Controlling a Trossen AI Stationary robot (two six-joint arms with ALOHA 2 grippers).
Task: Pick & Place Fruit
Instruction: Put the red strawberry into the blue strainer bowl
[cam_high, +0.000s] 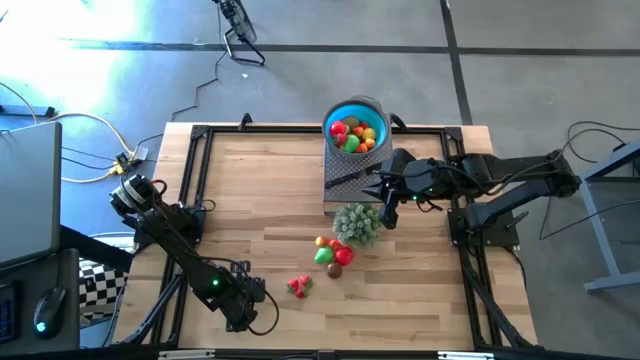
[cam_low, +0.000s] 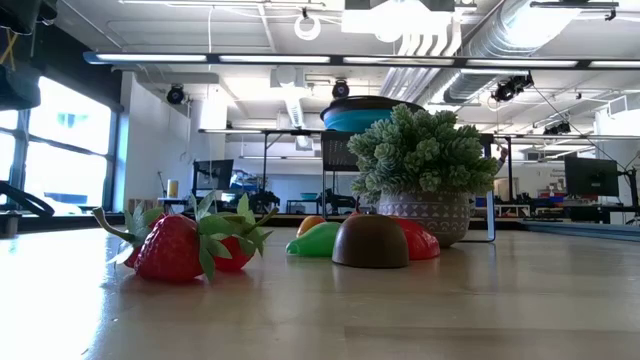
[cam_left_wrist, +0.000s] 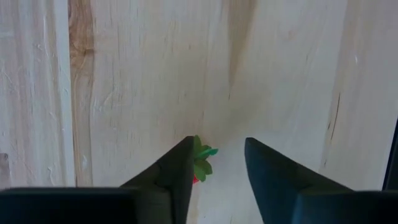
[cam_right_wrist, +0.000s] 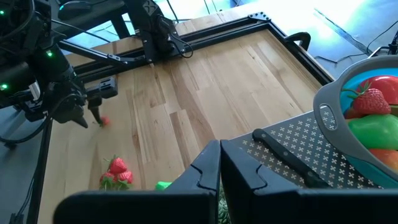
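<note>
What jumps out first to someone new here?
The blue bowl heaped with toy fruit at the table's far edge, the right gripper shut beside it. Then the loose fruit mid-table by a bushy green cluster, and the left gripper near the strawberries.

1. Looks like a big robot lab or workshop.
2. Has bare pipes and ducts (cam_low: 560, 40) and long lights (cam_low: 300, 60) under a high ceiling.
3. Has a grey concrete floor (cam_high: 120, 40) with loose cables (cam_high: 90, 125).
4. Has a wooden tabletop (cam_high: 270, 200) in a black metal frame (cam_high: 190, 160).
5. Has desks with computer screens (cam_low: 590, 178) far behind.
</note>
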